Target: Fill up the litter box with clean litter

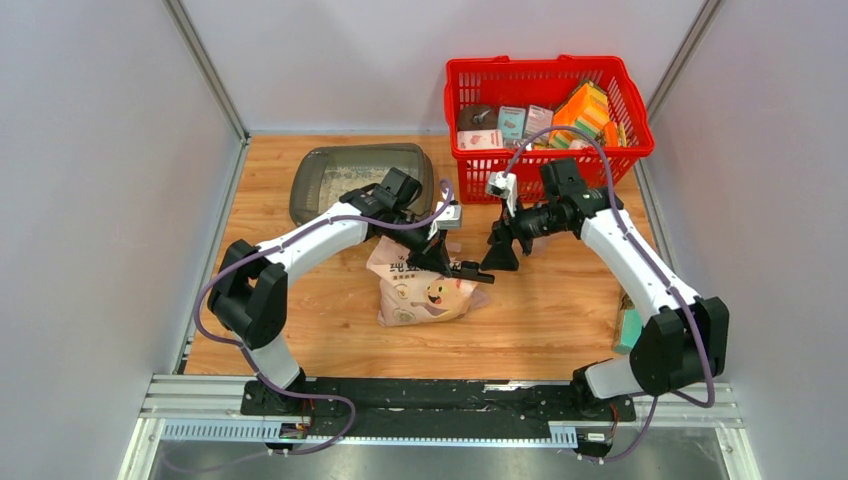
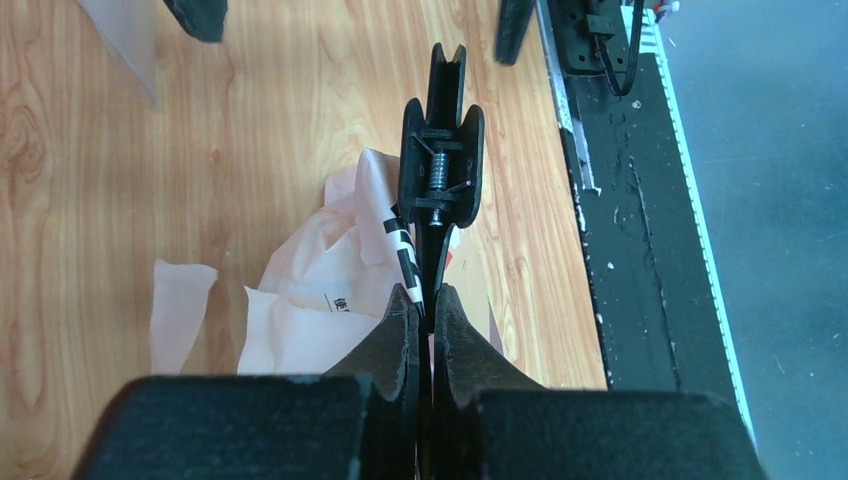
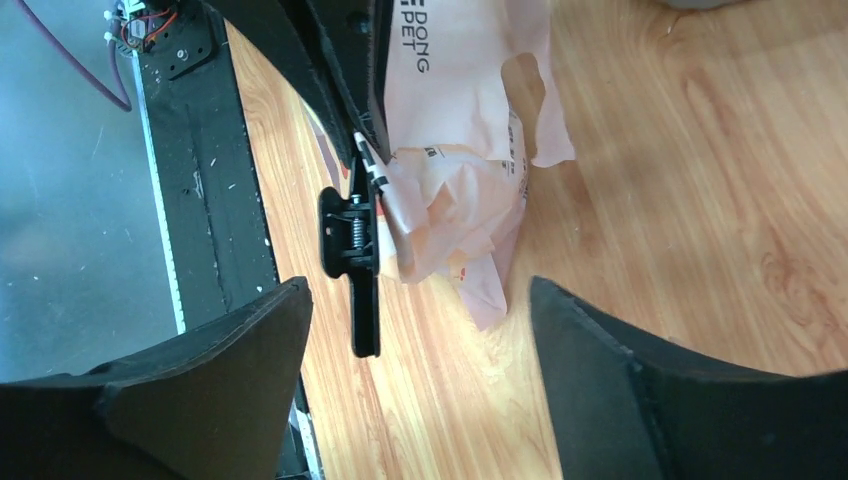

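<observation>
My left gripper [image 2: 428, 300] is clenched on the black clip [image 2: 440, 170] at the edge of the litter bag [image 2: 310, 300], in the middle of the worktop [image 1: 560, 330]; my right gripper [image 3: 418, 290] hangs released nearby.

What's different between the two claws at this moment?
The left gripper is shut on the black clip at the litter bag's top; the right gripper is open and holds nothing. The left sits over the bag; the right hangs beside it, facing the clip. Both are black, two-fingered.
</observation>
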Available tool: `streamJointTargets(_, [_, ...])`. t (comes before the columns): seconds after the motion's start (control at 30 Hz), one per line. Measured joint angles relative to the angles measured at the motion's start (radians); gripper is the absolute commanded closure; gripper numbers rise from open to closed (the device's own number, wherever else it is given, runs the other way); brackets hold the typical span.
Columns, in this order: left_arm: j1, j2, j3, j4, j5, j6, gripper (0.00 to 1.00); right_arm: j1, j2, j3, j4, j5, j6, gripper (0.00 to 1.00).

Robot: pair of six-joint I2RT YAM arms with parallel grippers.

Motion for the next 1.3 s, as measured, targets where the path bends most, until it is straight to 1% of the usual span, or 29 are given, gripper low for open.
streamJointTargets(0.1, [-0.001,-0.001,0.002,-0.003,-0.008,0.015,1.0,0.0,-0.04,0.0,-0.002,0.001,-0.017,0.12])
streamJointTargets(0.13, [-0.001,-0.001,0.003,-0.003,-0.01,0.018,1.0,0.006,-0.049,0.0,-0.004,0.0,-0.028,0.15])
streamJointTargets(0.2, [-0.004,-0.003,0.003,-0.003,-0.016,0.02,1.0,0.028,-0.06,-0.002,-0.006,0.002,-0.065,0.19])
streamJointTargets(0.23, [-0.005,-0.004,0.003,-0.003,-0.018,0.02,1.0,0.037,-0.064,-0.008,0.0,0.003,-0.072,0.23])
streamJointTargets(0.4, [-0.006,-0.007,0.002,0.009,-0.027,0.0,1.0,0.089,-0.115,-0.13,0.133,0.045,-0.06,0.32])
streamJointTargets(0.43, [-0.006,-0.008,0.0,0.015,-0.029,-0.01,1.0,0.092,-0.116,-0.142,0.155,0.053,-0.053,0.37])
streamJointTargets(0.6, [-0.005,-0.013,-0.012,0.039,-0.033,-0.044,1.0,0.112,-0.113,-0.148,0.247,0.069,-0.023,0.46])
streamJointTargets(0.83, [-0.005,-0.015,-0.015,0.05,-0.04,-0.068,1.0,0.151,-0.114,-0.148,0.274,0.078,-0.015,0.6])
streamJointTargets(1.07, [-0.005,-0.015,-0.016,0.055,-0.043,-0.086,1.0,0.156,-0.114,-0.154,0.274,0.08,-0.016,0.59])
streamJointTargets(1.2, [-0.006,-0.015,-0.018,0.062,-0.047,-0.096,1.0,0.156,-0.114,-0.165,0.274,0.08,-0.016,0.53])
streamJointTargets(1.3, [-0.005,-0.015,-0.019,0.067,-0.047,-0.106,1.0,0.156,-0.114,-0.166,0.274,0.081,-0.016,0.58])
